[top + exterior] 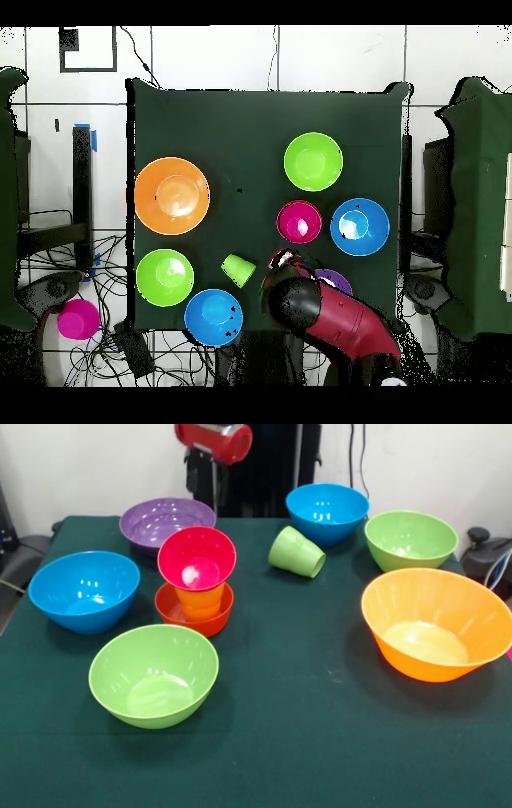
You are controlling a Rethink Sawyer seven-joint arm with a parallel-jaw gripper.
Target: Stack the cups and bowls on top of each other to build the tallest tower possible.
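Observation:
The tower stands left of centre: a small red-orange bowl (194, 614) holds the orange cup (200, 598), and the magenta bowl (197, 558) sits tilted on the cup; it also shows from overhead (299, 222). The light green cup (297, 552) lies on its side at the back middle, and shows in the overhead view too (238, 269). My red arm (214, 440) is drawn back above the table's far edge. From overhead its gripper end (283, 262) is between the tower and the green cup, over the purple bowl's side.
Around the tower stand the shallow purple bowl (166, 523), two blue bowls (84, 590) (327, 512), two light green bowls (154, 674) (410, 539) and the largest orange bowl (438, 624). A magenta object (78, 319) lies on the floor among cables.

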